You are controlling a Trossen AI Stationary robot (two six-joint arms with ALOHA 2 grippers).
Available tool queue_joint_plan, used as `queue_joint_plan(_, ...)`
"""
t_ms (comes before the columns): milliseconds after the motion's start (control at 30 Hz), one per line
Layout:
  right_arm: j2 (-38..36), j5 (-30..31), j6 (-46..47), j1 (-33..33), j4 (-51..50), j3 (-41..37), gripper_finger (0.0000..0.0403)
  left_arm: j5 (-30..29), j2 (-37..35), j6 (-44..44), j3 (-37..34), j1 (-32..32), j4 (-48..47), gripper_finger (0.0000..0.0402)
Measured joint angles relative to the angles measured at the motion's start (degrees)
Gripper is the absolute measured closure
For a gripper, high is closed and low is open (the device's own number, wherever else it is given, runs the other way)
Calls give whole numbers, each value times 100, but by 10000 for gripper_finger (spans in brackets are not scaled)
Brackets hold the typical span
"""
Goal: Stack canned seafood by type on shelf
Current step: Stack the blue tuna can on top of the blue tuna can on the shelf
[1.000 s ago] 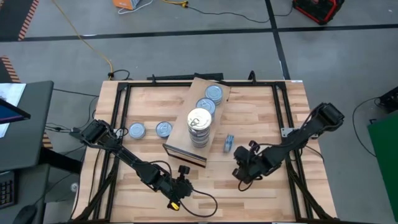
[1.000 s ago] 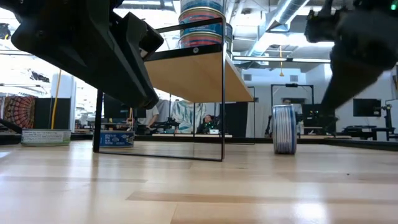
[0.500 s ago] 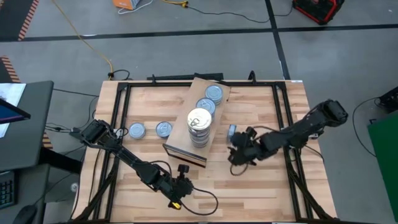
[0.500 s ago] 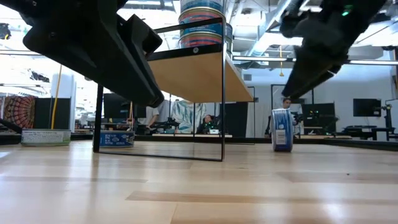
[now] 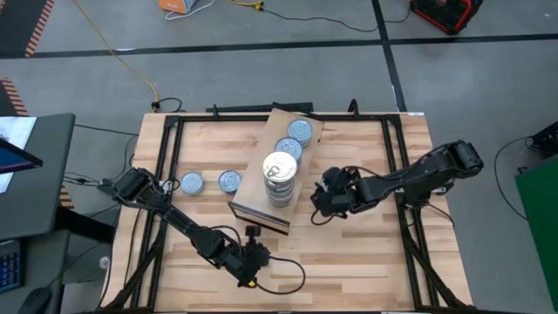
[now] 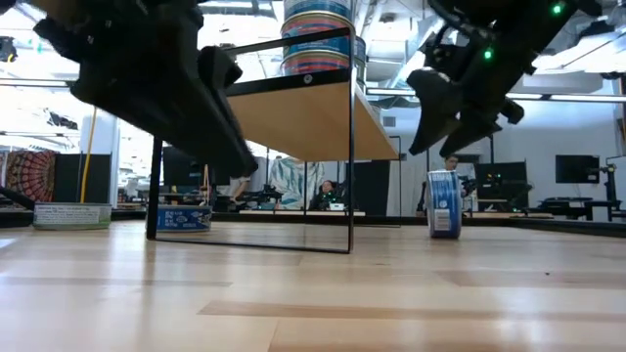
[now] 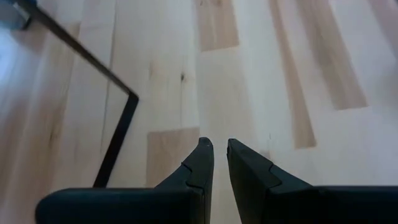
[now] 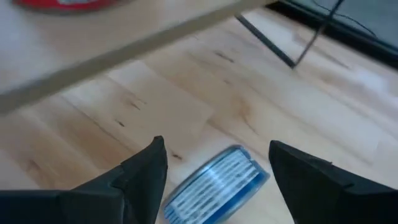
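Now the right gripper [image 8: 214, 163] hangs spread wide over a blue can [image 8: 214, 182] on its edge; left gripper [image 7: 214, 155] pressed together.

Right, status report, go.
Right gripper open above the can on its edge, not touching. Left gripper shut, idle near table front. Shelf holds a tall stack. Nothing in the way.

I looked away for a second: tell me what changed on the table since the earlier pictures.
The right tool travelled across the table toward the shelf, opened its fingers, and now hangs over the can standing on its edge without gripping it. That can seems to have turned a little. The left tool shifted only slightly near the table's front edge and stayed shut. The stack of cans on the shelf did not move.
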Motion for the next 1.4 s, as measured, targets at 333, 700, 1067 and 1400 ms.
queue_joint_plan(333,946,229,930,345,51,18,97,1,0,-153,-124,-109,-90,356)
queue_joint_plan(700,497,227,182,861,-569,-7,97,7,0,-189,-129,-133,-133,356)
queue_joint_plan(1067,-868,-452,-792,913,-523,0,97,122,0,-189,-129,-129,-135,356)
queue_joint_plan(1400,-1013,-2823,-4060,1243,228,0,97,798,0,248,-129,-129,81,356)
